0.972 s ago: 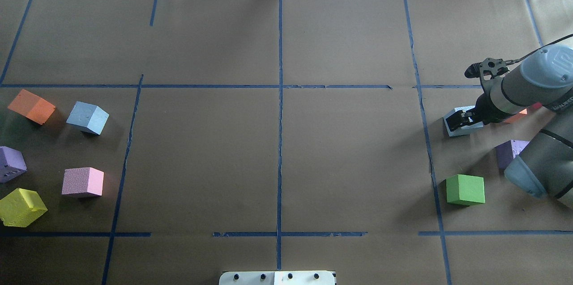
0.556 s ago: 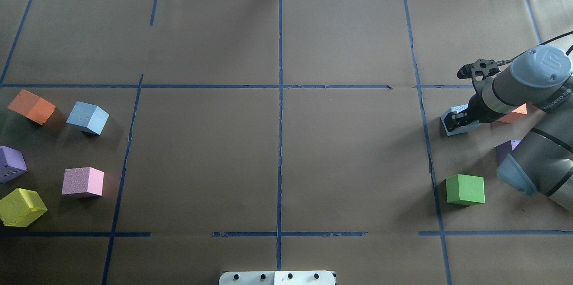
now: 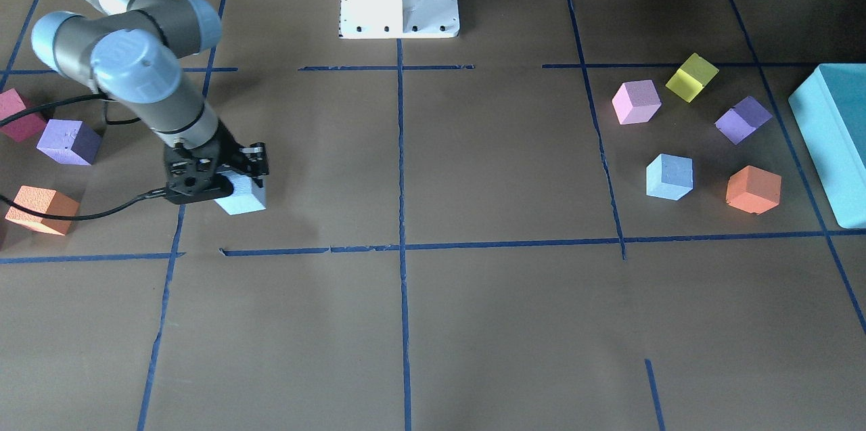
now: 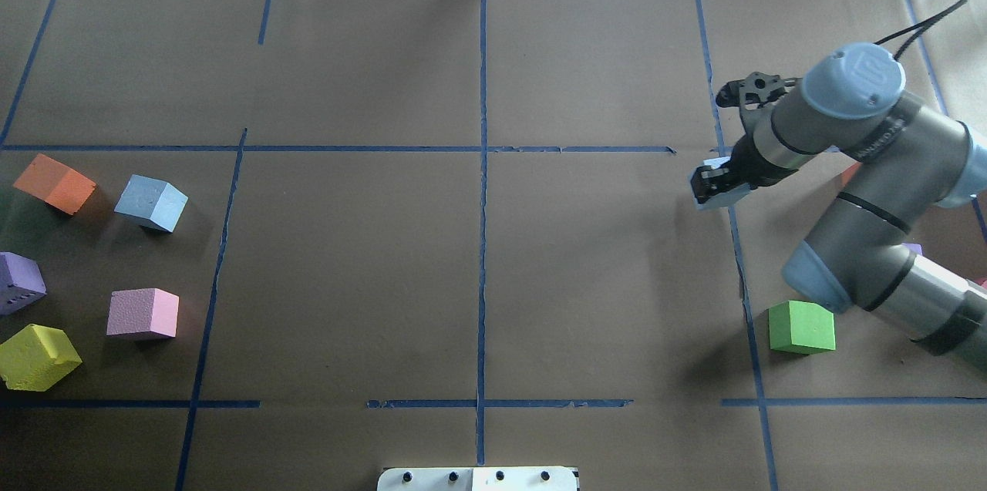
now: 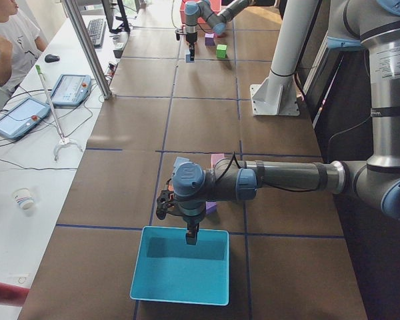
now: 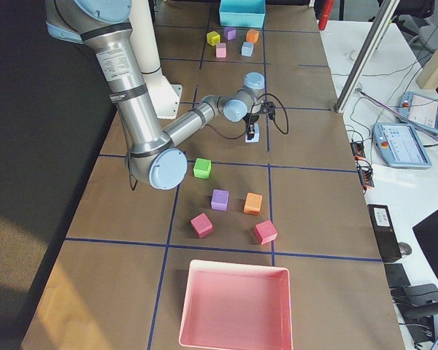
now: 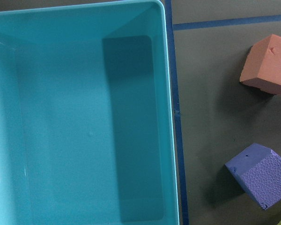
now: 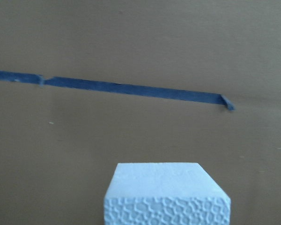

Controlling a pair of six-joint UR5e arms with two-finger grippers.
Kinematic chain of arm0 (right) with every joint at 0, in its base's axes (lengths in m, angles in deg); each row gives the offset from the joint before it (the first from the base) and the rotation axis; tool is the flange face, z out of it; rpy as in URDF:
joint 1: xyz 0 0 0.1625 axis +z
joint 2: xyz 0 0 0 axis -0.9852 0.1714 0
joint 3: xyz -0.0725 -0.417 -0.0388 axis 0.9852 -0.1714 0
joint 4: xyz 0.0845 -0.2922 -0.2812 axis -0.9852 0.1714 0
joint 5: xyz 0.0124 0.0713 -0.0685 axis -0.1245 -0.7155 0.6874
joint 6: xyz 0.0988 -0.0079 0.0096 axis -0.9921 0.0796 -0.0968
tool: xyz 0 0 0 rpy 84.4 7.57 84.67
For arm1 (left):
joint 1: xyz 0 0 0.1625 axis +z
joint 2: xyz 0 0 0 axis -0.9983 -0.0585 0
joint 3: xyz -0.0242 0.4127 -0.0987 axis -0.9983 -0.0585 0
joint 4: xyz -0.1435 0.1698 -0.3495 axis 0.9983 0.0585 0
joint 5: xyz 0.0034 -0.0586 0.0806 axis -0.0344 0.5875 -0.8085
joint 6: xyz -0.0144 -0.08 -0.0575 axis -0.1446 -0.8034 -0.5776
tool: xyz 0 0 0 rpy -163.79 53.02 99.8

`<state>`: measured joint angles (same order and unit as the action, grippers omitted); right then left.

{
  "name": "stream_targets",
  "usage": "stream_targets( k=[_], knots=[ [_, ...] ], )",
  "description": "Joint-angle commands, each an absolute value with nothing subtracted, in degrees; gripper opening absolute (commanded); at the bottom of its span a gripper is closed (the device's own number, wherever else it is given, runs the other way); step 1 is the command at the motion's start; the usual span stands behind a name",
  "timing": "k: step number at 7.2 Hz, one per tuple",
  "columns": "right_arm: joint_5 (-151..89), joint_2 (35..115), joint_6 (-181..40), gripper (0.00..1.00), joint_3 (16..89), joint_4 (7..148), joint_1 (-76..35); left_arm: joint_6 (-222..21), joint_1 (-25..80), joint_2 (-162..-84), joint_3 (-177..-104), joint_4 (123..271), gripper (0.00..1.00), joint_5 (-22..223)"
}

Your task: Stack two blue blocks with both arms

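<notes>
My right gripper (image 4: 711, 184) is shut on a pale blue block (image 4: 723, 198) and holds it above the table, over the tape line right of centre. The front-facing view shows the gripper (image 3: 226, 182) on that block (image 3: 245, 199). The block's top fills the bottom of the right wrist view (image 8: 166, 194). The second blue block (image 4: 151, 203) sits on the table at the far left, among other cubes (image 3: 669, 176). My left gripper (image 5: 191, 237) shows only in the exterior left view, hanging over the turquoise box (image 5: 180, 273). I cannot tell whether it is open or shut.
Orange (image 4: 54, 183), purple (image 4: 19, 281), pink (image 4: 143, 314) and yellow (image 4: 37, 356) cubes surround the left blue block. A green cube (image 4: 802, 327) sits under the right arm. The turquoise box (image 7: 171, 117) lies past the left cubes. A pink tray (image 6: 235, 306) lies at the right end.
My right arm has lifted the blue block off the table and carried it left, toward the table's middle, onto the tape line. The cubes on the left have not moved.
</notes>
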<state>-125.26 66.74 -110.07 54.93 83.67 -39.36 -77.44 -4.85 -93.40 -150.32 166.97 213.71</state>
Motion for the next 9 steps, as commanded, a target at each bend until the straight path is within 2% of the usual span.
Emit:
stream_targets(
  k=[1, 3, 5, 6, 7, 8, 9],
  knots=[
    [-117.65, 51.00, -123.30, 0.11, 46.95, 88.93, -47.23, -77.44, -4.85, -93.40, -150.32, 166.97, 1.00, 213.71],
    [-115.15, 43.41, -126.52, 0.16, 38.31, 88.84, -50.85, -77.44, -4.85, -93.40, -150.32, 166.80, 1.00, 213.71],
    [-114.71, 43.99, -126.35, 0.26, 36.97, 88.67, -51.92, -77.44, -4.85, -93.32, -150.32, 166.80, 1.00, 213.71],
    [-114.71, 44.08, -125.83, 0.40, 36.18, 88.58, -52.09, -77.44, -4.85, -93.32, -150.32, 166.80, 1.00, 213.71],
    [-114.71, 43.82, -125.82, 0.63, 35.56, 88.32, -52.10, -77.44, -4.85, -93.32, -150.32, 166.80, 1.00, 213.71],
    [-114.79, 43.39, -126.26, 0.98, 35.55, 88.32, -51.92, -77.44, -4.85, -93.40, -150.32, 166.88, 1.00, 213.71],
    [-114.80, 43.12, -126.17, 1.00, 35.90, 88.32, -51.92, -77.44, -4.85, -93.32, -150.32, 166.88, 1.00, 213.71]
  ],
)
